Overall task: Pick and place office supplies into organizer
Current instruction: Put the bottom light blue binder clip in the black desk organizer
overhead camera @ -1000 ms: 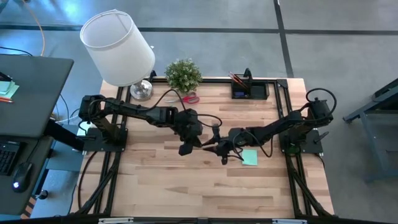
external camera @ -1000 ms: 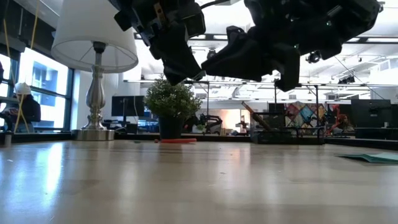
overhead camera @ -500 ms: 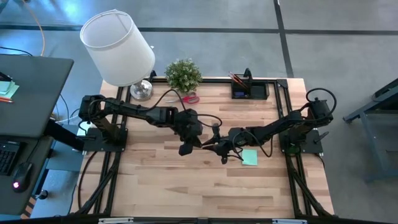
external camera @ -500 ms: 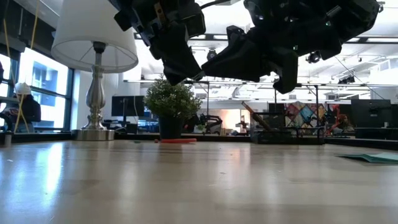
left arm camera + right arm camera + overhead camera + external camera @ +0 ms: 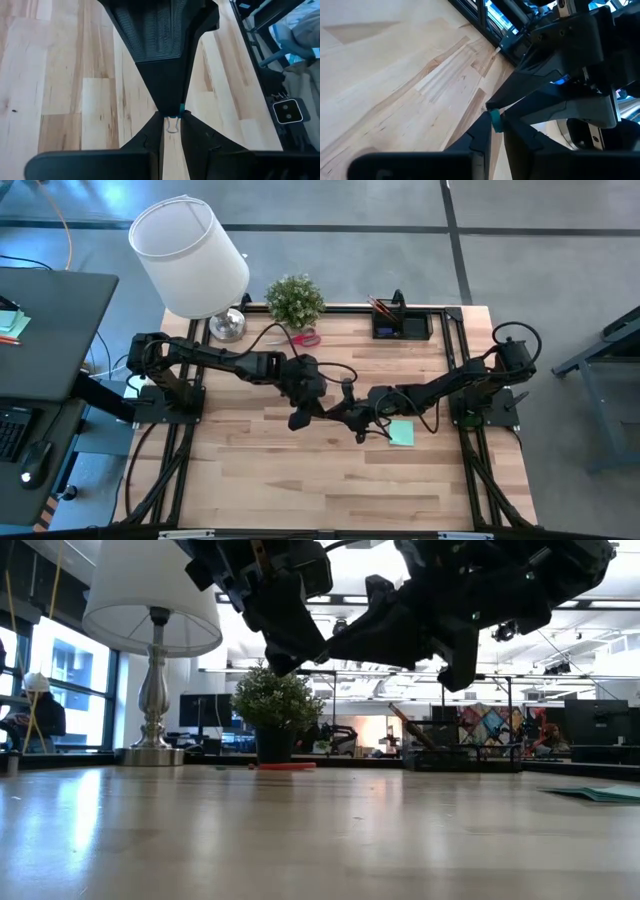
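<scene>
Now, mid-air over bench [image 5: 260, 470] centre: left claw [image 5: 322, 413] pinched on small teal piece [image 5: 496, 120], right claw [image 5: 341, 417] clenched on its other end. Confirm right grip firm before loosening left, separate straight, then carry toward organizer [image 5: 402, 326], well apart at one o'clock.

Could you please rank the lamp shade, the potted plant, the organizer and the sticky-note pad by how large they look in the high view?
1. Lamp shade, though it stands nearer the camera.
2. Potted plant and organizer: too alike to rank.
3. Sticky-note pad.
</scene>
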Motion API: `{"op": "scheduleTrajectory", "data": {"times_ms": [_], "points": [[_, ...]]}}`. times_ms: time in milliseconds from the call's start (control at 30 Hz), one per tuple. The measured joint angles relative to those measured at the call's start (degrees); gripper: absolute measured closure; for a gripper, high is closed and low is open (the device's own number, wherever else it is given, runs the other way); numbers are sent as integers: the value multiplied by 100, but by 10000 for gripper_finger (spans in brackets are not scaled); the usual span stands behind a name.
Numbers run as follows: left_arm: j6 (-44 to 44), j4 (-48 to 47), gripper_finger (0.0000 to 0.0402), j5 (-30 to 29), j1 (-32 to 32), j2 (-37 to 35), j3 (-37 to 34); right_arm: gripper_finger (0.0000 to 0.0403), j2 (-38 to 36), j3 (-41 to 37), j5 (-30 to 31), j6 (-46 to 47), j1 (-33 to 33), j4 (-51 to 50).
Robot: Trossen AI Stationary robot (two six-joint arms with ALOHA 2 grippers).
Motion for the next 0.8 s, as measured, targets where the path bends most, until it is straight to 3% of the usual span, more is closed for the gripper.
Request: {"op": "scheduleTrajectory", "data": {"times_ms": [167,233,433,667,800], "points": [[-19,6,367,-33,0,0,0,397,0,-2,-6,20,2,-12],[8,-26,367,-335,-3,0,0,398,0,-2,42,147,-2,-78],[440,-203,367,-1639,-1,-10,4,400,4,-4,753,316,-74,-505],[523,-428,367,-4136,4,-13,11,401,9,-27,1556,817,-409,-1038],[510,-295,367,-5073,4,-13,11,401,4,-28,1992,1335,-609,-1140]]}}
